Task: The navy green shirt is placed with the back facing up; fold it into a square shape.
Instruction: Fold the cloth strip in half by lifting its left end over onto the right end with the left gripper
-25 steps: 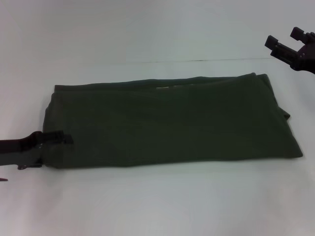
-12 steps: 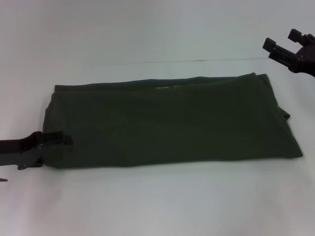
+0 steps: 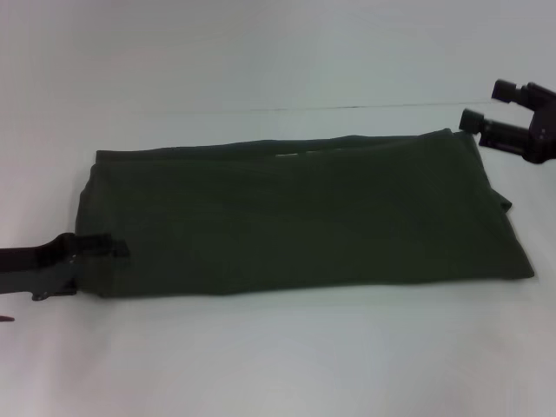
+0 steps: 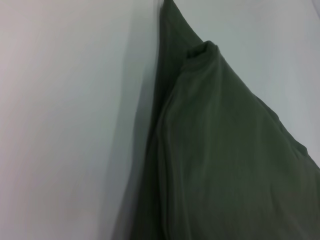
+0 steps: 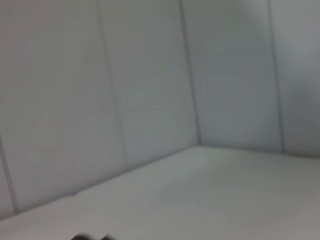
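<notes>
The navy green shirt [image 3: 304, 217] lies folded into a long dark band across the white table, plain side up. My left gripper [image 3: 117, 248] rests low at the shirt's near left corner, its tip lying over the cloth edge. The left wrist view shows the shirt [image 4: 225, 165], close up, with a small raised fold, and bare table beside it. My right gripper [image 3: 488, 104] hangs open in the air just beyond the shirt's far right corner, with nothing between its fingers.
The white table [image 3: 278, 365] runs wide in front of the shirt and behind it, up to a thin seam [image 3: 347, 108]. The right wrist view holds only pale wall panels [image 5: 150, 100] and bare table surface.
My right gripper has moved and turned, now closer to the shirt's far right corner. The left gripper and the shirt have not moved.
</notes>
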You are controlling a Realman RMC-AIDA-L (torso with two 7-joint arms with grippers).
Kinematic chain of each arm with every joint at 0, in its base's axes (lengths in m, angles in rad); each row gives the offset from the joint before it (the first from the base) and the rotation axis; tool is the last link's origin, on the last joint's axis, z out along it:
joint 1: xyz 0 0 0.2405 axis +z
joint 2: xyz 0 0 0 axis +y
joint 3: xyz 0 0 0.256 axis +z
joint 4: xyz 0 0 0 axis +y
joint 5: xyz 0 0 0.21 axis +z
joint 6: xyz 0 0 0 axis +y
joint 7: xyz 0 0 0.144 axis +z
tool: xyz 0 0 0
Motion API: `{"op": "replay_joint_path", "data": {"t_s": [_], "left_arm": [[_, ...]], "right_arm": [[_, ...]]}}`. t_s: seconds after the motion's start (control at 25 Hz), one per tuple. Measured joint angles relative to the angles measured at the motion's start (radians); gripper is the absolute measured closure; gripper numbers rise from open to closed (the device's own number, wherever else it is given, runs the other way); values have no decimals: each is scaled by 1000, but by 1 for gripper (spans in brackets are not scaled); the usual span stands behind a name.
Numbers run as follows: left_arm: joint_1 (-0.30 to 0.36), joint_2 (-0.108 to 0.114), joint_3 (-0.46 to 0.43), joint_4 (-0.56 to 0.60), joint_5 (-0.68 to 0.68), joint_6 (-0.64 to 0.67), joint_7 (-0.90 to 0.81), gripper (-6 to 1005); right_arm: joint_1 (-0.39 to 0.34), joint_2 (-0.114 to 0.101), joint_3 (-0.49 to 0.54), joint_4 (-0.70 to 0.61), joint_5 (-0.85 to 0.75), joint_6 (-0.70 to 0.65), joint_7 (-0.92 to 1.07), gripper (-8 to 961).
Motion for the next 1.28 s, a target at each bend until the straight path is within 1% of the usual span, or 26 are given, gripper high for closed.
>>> {"op": "replay_joint_path", "data": {"t_s": [0.08,0.32,0.56,0.76,1.28], "left_arm": [[1,-1,0,0,0,0,0,221],[2,-1,0,0,0,1,1,222],[1,0,2,0,3,6,1,221],[-1,2,2,0,3,7,1,220],[-4,2,2,0,1,7,1,221]], "right_arm": [[-1,-5,-1,-25,-45,-21,27,29],[14,-7,-2,-96,-207,-64,120,29],[55,-15,-3,-138,-374,-176,207,28],[67,-12,-5,-140,-404,-184,212,28],[79,-6,-26,-137,-409,-178,213,28]]}}
